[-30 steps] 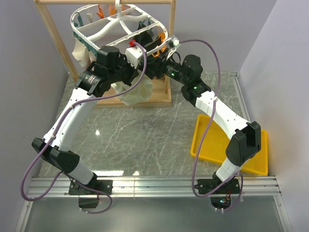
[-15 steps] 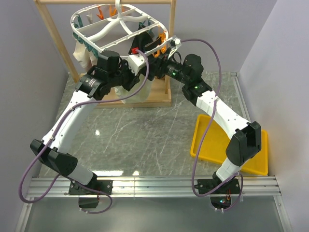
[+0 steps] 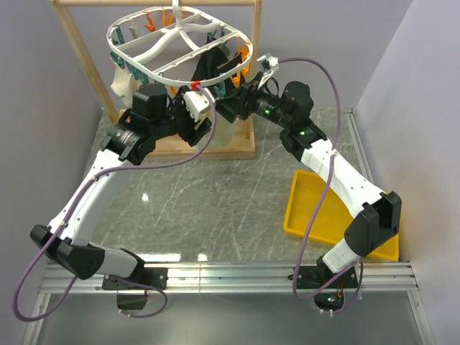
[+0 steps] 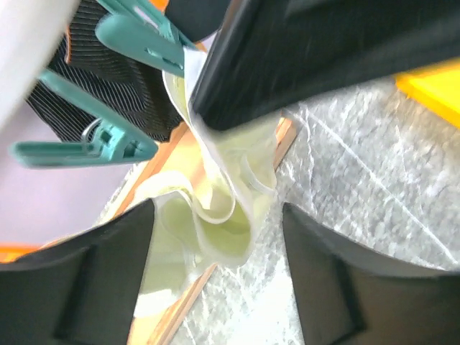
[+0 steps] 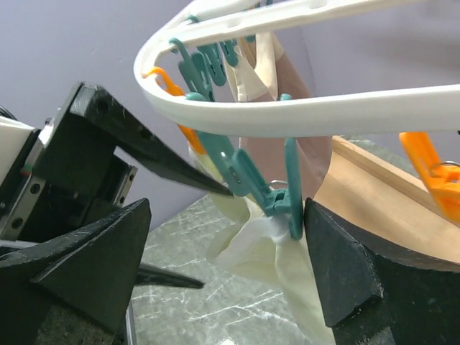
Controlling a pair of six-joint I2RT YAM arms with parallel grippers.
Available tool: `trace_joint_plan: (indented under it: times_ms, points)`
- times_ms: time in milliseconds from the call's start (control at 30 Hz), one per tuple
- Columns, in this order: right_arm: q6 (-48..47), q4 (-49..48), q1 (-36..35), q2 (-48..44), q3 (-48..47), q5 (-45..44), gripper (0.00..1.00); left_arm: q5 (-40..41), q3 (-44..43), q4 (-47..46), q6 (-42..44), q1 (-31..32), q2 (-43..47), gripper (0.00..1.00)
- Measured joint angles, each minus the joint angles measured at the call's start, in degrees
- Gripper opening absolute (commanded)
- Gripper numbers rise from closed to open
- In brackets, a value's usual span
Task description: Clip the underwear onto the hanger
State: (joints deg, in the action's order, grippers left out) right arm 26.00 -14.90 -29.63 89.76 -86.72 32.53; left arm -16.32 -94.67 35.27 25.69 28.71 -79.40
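At 12 o'clock on the table (image 3: pixel 215 194), the hanger (image 3: pixel 159 44) is hanging from a wooden rack (image 3: pixel 79 50). Underwear (image 5: pixel 269 255) is dangling from a teal clip (image 5: pixel 277 194) at the hanger's 5 o'clock edge, approx. between both claws. L gripper (image 4: pixel 217 230) is standing released, fingers apart w/ fabric hanging beyond them. R gripper (image 5: pixel 226 237) is standing released too, jaws spread either side of the clip, grasping nothing. A black garment (image 4: pixel 108 93) is hanging at the underwear's 10 o'clock, left wrist view.

Underwear (image 3: pixel 227 135) partly hidden behind left arm (image 3: pixel 154 118) — hanger (image 5: pixel 287 122) rim cut off at wrist-view edges
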Motion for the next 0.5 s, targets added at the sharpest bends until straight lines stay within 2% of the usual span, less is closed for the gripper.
trace_joint_plan:
  times_ms: [33, 233, 500]
  points:
    - [-0.09, 0.35, 0.24, -0.81, 0.24, -0.04, 0.94, -0.37, 0.68, -0.7, -0.13, 0.0, 0.87, 0.86]
    - [-1.49, 2.82, 2.16, -5.66, 2.16, -0.35, 0.96, -1.95, 4.39, -4.15, -3.06, 0.02, 6.69, 0.99]
    - [-4.98, 7.91, 4.35, -14.01, 6.91, -1.29, 0.97, -1.49, 9.29, -8.9, -10.23, 0.04, 14.36, 0.99]
